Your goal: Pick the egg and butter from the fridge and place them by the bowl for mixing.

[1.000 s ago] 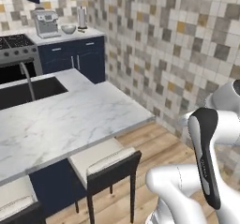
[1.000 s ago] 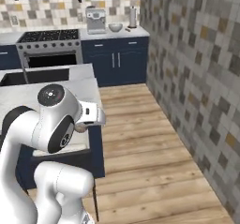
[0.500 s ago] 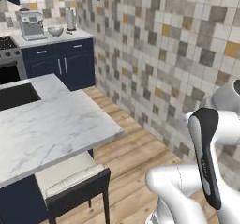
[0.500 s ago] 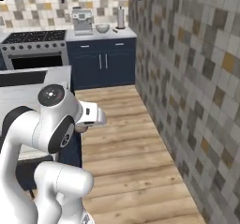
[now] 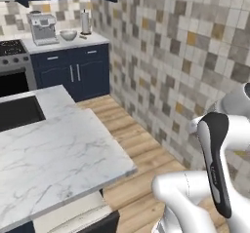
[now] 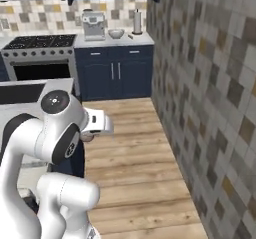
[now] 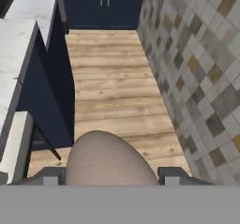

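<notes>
On far counter: 1 bowl. Hand pinching 1 egg between 2 fingertips.

egg: brownish-tan, speckled oval; sits low in the hand view between the two finger tips, held above the wooden floor; its lower part is hidden behind the grey gripper body. Also shows as a small tan shape under the hand in the right base view.
bowl: round, silvery-grey, upright on the far counter, just right of the coffee machine; also in the left base view.
</notes>
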{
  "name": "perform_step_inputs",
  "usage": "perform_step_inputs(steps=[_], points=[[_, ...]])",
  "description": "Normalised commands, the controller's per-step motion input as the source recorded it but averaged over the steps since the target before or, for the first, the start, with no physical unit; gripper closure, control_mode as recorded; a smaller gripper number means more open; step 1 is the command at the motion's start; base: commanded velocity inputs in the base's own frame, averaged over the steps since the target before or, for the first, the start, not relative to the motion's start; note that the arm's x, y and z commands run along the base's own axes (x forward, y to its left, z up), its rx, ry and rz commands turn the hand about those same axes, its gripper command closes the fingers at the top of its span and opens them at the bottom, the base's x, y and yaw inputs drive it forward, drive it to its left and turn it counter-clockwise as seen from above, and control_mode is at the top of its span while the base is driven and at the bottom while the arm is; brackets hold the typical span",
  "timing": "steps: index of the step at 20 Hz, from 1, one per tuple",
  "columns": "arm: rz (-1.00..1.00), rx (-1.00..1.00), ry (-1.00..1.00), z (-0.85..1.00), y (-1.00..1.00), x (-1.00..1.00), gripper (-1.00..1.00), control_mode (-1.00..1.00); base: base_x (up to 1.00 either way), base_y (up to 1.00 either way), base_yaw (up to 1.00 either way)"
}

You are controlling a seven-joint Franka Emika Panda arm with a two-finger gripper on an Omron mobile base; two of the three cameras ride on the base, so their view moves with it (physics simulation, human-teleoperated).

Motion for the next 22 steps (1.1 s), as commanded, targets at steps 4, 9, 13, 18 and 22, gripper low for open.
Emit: perform_step_inputs(steps=[4, 9, 13, 18, 22], points=[[0.0, 0.0, 0.0, 0.0, 0.0, 0.0, 1.0, 1.0, 0.6, -0.39, 0.14], [0.0, 0.0, 0.0, 0.0, 0.0, 0.0, 1.0, 1.0, 0.5, -0.53, 0.05], [0.0, 0.0, 0.0, 0.0, 0.0, 0.0, 1.0, 1.0, 0.62, -0.35, 0.17], [0.0, 0.0, 0.0, 0.0, 0.0, 0.0, 1.0, 1.0, 0.7, -0.18, 0.27], [0.0, 0.0, 0.0, 0.0, 0.0, 0.0, 1.0, 1.0, 0.76, -0.14, 0.28]])
